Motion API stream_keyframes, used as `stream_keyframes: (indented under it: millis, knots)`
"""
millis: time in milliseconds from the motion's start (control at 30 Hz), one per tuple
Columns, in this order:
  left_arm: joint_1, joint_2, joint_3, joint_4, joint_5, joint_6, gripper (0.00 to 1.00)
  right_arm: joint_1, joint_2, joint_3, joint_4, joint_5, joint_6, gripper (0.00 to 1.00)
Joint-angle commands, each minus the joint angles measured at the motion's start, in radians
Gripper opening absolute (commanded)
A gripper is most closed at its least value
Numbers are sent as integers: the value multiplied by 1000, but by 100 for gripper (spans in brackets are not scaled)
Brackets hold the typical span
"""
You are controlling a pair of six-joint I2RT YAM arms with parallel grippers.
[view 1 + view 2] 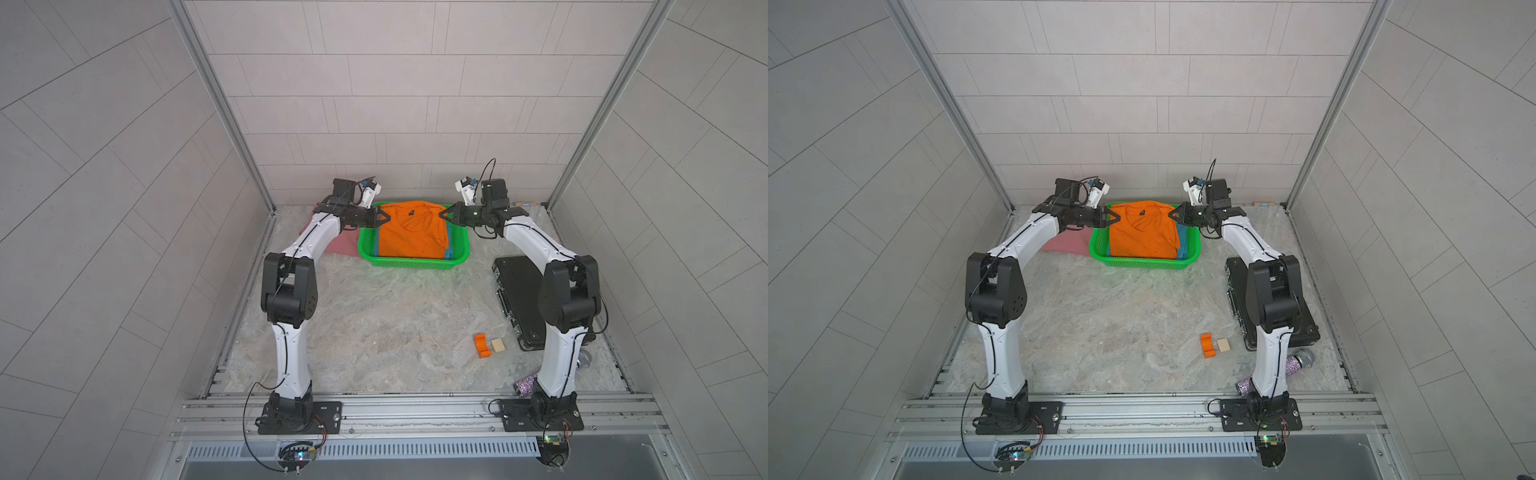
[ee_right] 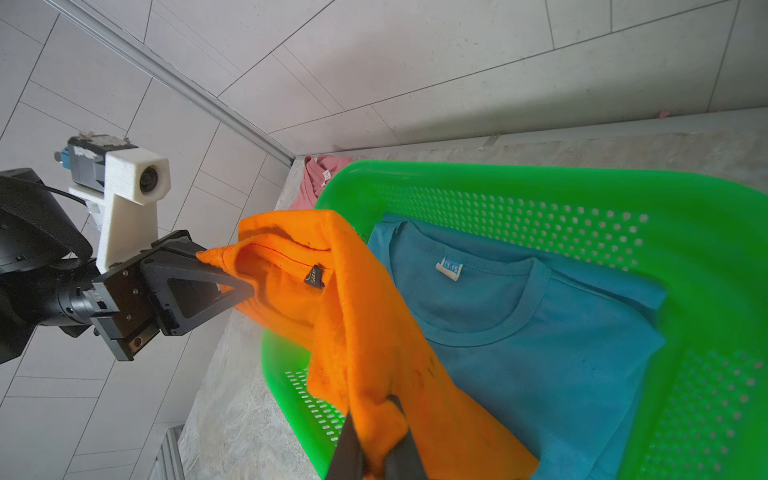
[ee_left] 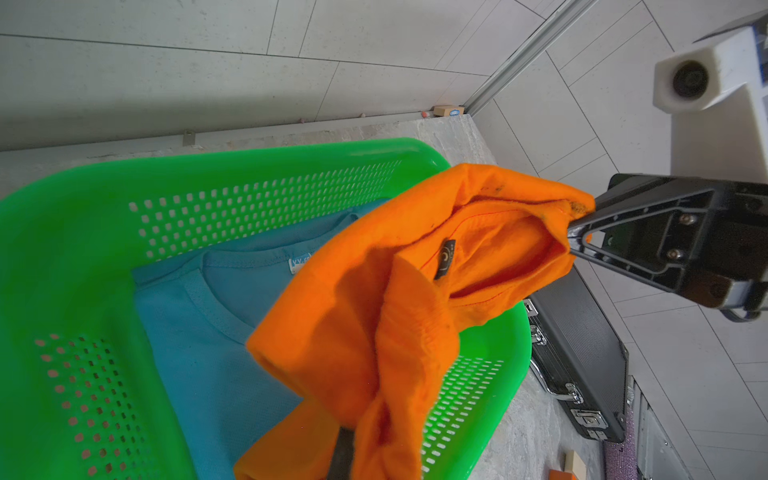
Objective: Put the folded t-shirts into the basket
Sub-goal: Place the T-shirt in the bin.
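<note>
Both grippers are clamped on the orange t-shirt [image 1: 411, 239]. The left gripper [image 1: 384, 217] pinches one shoulder corner and the right gripper [image 1: 441, 215] the other, with the collar stretched between them above the basket [image 1: 411, 263]. The basket sits by the far edge of the surface. The blue t-shirt [image 2: 519, 332] lies flat inside it. The pink t-shirt [image 1: 341, 246] lies on the surface just beside the basket, toward the far left corner, partly under the left arm.

The step in hand looks like laying the orange one down. To do it well, lower both grippers together and level, keeping the cloth lightly taut so the fold does not slump. The lower hem seems to rest on the blue t-shirt, though the top views leave that uncertain. Bring both held corners inside the rim before releasing, since either could drape over it. Open both at once, then lift straight up so no cloth is dragged out.
</note>
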Motion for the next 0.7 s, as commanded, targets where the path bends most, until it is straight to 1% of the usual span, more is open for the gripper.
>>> stream_keyframes:
  millis: [0, 300, 467, 667]
  knots:
    - [6, -82, -36, -13, 32, 21, 0, -5, -97, -14, -10, -9, -15, 0]
    - [5, -160, -112, -6, 52, -8, 0, -6, -182, -63, -41, -8, -30, 0]
    - [6, -193, -147, -6, 58, 2, 0, -6, -211, -112, -31, -5, -40, 0]
    - [6, -156, -153, -6, 48, 3, 0, -8, -184, -152, -23, -6, -48, 0]
